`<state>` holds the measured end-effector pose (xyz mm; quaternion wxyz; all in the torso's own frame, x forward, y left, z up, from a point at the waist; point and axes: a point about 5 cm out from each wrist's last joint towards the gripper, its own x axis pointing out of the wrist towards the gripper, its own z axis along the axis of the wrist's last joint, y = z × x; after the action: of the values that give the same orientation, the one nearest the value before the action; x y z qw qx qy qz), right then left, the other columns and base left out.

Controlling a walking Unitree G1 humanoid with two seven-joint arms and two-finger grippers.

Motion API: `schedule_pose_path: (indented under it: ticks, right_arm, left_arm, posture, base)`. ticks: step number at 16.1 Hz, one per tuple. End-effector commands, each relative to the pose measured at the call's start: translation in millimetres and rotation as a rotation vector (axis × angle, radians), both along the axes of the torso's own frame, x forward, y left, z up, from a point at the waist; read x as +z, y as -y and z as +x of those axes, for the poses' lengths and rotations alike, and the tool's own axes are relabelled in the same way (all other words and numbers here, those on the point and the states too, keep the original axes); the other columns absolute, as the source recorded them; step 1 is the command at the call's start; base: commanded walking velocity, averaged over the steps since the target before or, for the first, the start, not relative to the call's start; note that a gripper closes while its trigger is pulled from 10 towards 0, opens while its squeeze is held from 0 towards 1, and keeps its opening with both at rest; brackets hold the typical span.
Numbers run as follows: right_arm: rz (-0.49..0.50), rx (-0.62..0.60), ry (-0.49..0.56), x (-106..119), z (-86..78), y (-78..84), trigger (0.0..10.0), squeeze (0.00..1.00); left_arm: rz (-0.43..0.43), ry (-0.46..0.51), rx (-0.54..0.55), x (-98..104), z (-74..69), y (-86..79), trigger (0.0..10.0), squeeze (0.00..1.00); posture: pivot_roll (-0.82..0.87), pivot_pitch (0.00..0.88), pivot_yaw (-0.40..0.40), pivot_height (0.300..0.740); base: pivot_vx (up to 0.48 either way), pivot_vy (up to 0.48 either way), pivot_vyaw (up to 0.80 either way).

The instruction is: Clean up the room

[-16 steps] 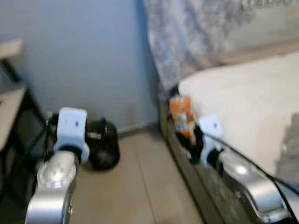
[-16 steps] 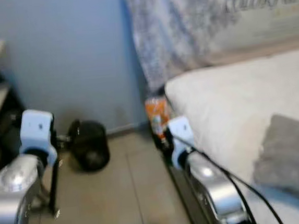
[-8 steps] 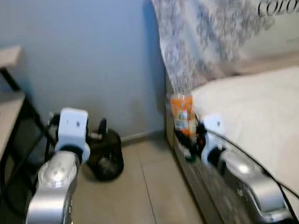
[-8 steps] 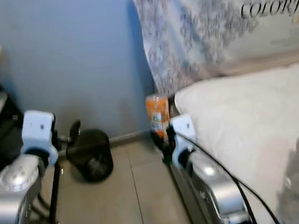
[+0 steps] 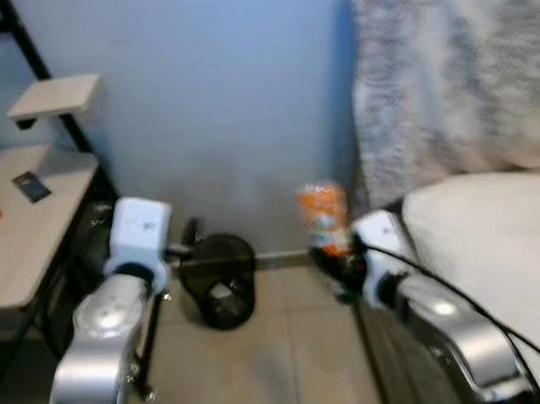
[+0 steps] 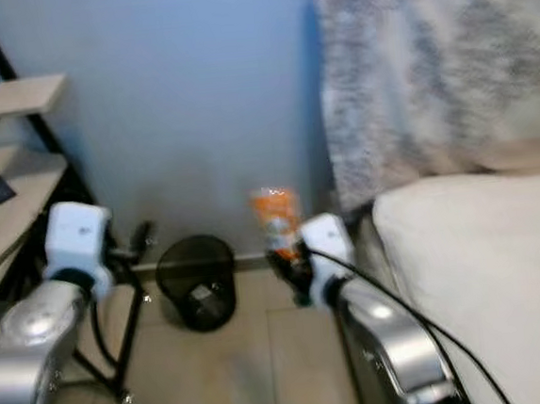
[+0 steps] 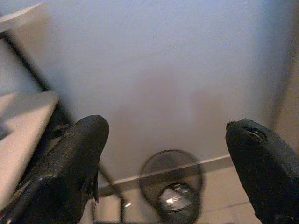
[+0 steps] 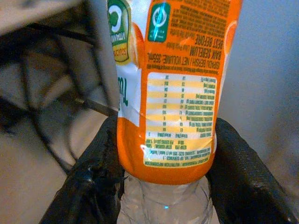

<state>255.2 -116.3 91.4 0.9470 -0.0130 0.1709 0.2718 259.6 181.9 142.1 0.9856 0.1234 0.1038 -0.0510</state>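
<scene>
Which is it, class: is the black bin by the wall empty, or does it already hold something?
It holds something. In the black bin, small shiny bits lie at the bottom; what they are cannot be told. It is far from full.

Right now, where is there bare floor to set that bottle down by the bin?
The right hand grips the bottle. Bare tile lies between the black bin and the bed, straight below the bottle. Left of the bin it is crowded: black desk legs and the open left hand.
</scene>
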Motion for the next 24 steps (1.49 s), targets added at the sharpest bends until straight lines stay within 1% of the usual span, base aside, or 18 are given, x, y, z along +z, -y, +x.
schedule_pose_path:
  ticks: [1, 4, 5, 6, 7, 11, 21, 24]
  right_arm:
    - [-0.020, -0.014, -0.001, 1, 0.1, 8.2, 10.0, 0.00]
    - [-0.030, 0.013, -0.011, -1, -2.6, 7.9, 10.0, 0.00]
    - [-0.039, 0.003, -0.009, -2, -1.9, 8.9, 10.0, 0.00]
    - [-0.019, -0.040, -0.023, -2, 0.2, 11.6, 10.0, 0.00]
    - [-0.012, -0.052, -0.026, -2, 0.9, 12.5, 10.0, 0.00]
    - [-0.047, -0.050, -0.016, -2, 2.4, 15.6, 10.0, 0.00]
    - [-0.081, -0.080, -0.007, -2, 5.5, 19.4, 10.0, 0.00]
    - [-0.105, -0.075, -0.021, -5, 3.7, 19.0, 10.0, 0.00]
  left_arm:
    - [-0.002, 0.006, -0.020, 2, 1.1, 6.1, 10.0, 0.00]
    - [-0.001, 0.002, -0.023, 0, 1.0, 6.9, 10.0, 0.00]
    - [-0.002, 0.000, -0.025, 0, 1.0, 7.2, 10.0, 0.00]
    - [-0.001, -0.001, -0.028, 0, 1.2, 7.4, 10.0, 0.00]
    - [0.000, -0.001, -0.029, 0, 1.3, 7.5, 10.0, 0.00]
    - [-0.001, -0.024, -0.063, -7, -2.2, 10.9, 10.0, 0.00]
    - [-0.001, -0.040, -0.091, -11, -3.9, 13.8, 10.0, 0.00]
    - [0.006, -0.051, -0.126, -11, -5.8, 15.4, 10.0, 0.00]
  posture:
    - [-0.04, 0.000, 0.066, 0.740]
    - [-0.04, 0.000, 0.067, 0.740]
    - [-0.04, 0.000, 0.066, 0.740]
    - [-0.04, 0.000, 0.065, 0.740]
    - [-0.04, 0.000, 0.066, 0.740]
    - [-0.05, 0.000, 0.064, 0.740]
    - [-0.05, 0.000, 0.064, 0.740]
    - [-0.05, 0.000, 0.055, 0.740]
  base:
    - [0.398, 0.000, 0.80]
    - [0.393, 0.000, 0.80]
    - [0.386, 0.000, 0.80]
    - [0.386, 0.000, 0.00]
    - [0.386, 0.000, 0.00]
    - [0.384, 0.000, 0.00]
    - [0.377, 0.000, 0.00]
    - [0.365, 0.000, 0.00]
